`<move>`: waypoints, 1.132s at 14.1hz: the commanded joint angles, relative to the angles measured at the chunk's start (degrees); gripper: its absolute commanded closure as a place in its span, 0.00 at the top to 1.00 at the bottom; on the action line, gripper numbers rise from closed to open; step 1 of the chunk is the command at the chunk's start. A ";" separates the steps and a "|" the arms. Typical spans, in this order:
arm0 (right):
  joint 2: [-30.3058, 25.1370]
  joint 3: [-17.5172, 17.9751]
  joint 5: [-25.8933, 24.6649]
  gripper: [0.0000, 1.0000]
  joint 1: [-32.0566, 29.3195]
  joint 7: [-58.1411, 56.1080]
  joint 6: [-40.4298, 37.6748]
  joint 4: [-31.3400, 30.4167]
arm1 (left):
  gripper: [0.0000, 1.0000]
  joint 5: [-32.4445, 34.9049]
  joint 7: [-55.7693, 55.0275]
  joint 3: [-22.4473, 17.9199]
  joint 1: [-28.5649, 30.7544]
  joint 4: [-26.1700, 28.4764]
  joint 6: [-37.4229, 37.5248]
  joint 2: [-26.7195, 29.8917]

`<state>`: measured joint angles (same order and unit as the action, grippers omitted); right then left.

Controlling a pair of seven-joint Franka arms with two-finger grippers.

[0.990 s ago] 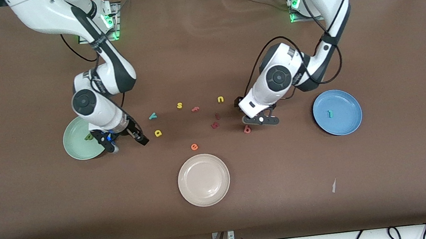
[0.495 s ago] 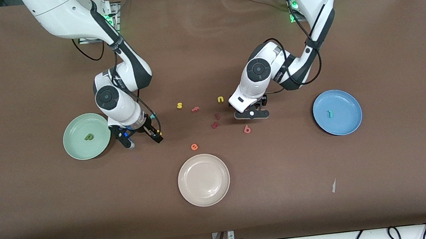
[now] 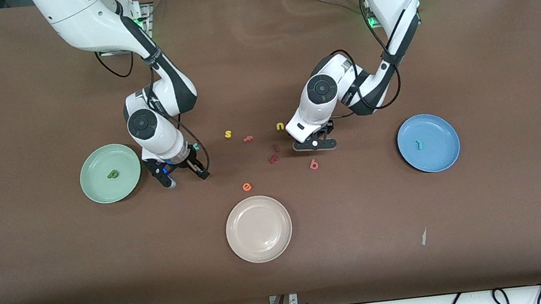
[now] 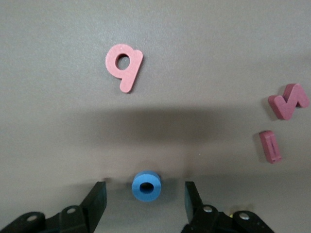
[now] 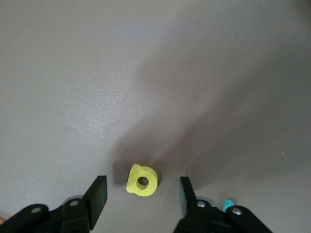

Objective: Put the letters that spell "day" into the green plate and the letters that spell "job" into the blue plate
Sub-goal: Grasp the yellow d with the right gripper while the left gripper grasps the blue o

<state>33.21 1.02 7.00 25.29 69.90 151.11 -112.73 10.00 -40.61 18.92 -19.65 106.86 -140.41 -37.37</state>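
both arms are down at the surface (image 3: 417,258), each gripper straddling one small foam letter. the left gripper (image 4: 145,201) has its fingers spread to either side of the blue o (image 4: 146,185), with a gap showing on both sides, so nothing is pinched yet; in the front view this gripper (image 3: 315,144) sits just above the surface among the loose letters. the pinkish-red b (image 4: 124,66) lies close by, nearer to the front camera (image 3: 314,164), and two dark red letters (image 4: 288,101) lie toward the right arm's end of the table. the teal j (image 3: 420,144) already rests in the blue plate (image 3: 440,126)

the right gripper (image 5: 142,196) is likewise spread around the yellow a (image 5: 142,180), not touching it. the teal y (image 5: 227,202) is only glimpsed as a teal tip beside one finger. the dark green d (image 3: 113,175) lies in the green plate (image 3: 91,163)

these letters look light, soft and a little squashy, so a gentle pinch should hold them, though too hard a squeeze might flip one out. the o is best taken across its outer ring, the a across its flat flanks, fingers low against the surface. being so small and thin, either could slide or tip if one finger reaches it first
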 commanded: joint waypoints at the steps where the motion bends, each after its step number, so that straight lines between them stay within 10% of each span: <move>1: 1.51 -0.23 0.38 0.61 0.99 0.32 0.50 1.81 | 0.70 2.04 -1.84 -0.82 -1.44 -2.09 0.14 -1.47; 8: 0.64 -0.75 -0.32 0.10 1.17 -0.64 0.07 1.90 | 0.40 5.38 -3.24 -1.26 -1.80 -2.71 0.58 -2.00; 16: -12.09 -8.55 -3.92 0.06 0.72 -14.65 -22.66 1.99 | 0.22 5.38 -4.64 -1.17 -1.89 -2.09 0.75 -2.00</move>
<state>25.66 -3.88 3.75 25.83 62.35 135.08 -109.34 13.54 -42.63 18.28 -20.38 105.30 -139.76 -38.56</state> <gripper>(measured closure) 0.718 0.727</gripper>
